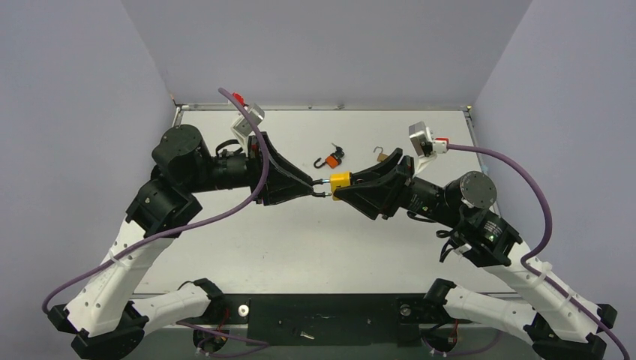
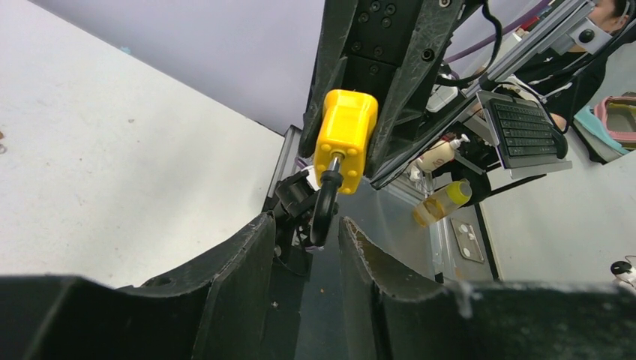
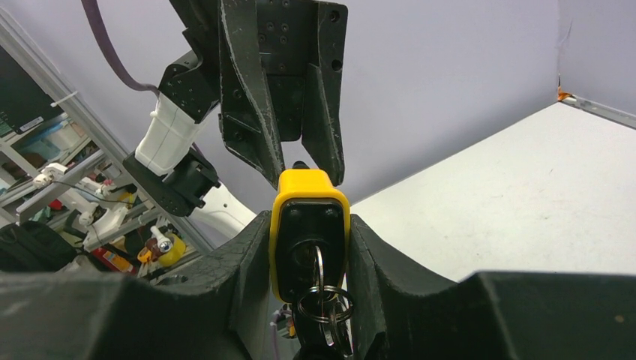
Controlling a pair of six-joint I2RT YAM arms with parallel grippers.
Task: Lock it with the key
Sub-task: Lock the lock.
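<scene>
A yellow padlock [image 1: 341, 181] is held in the air above the table's middle, clamped by its body between the fingers of my right gripper [image 1: 352, 186]. In the right wrist view the padlock [image 3: 309, 196] shows its black underside, with a key and key rings [image 3: 322, 300] hanging from the keyhole. My left gripper [image 1: 312, 187] faces it from the left. In the left wrist view the black shackle [image 2: 322, 214] sits between the tips of my left gripper [image 2: 304, 225], with a gap on the left side; the jaws are slightly apart and do not squeeze it.
An orange padlock with a key [image 1: 332, 158] and a small brass padlock [image 1: 383, 156] with an open shackle lie on the table behind the grippers. The white table [image 1: 300, 247] is walled at the back and both sides.
</scene>
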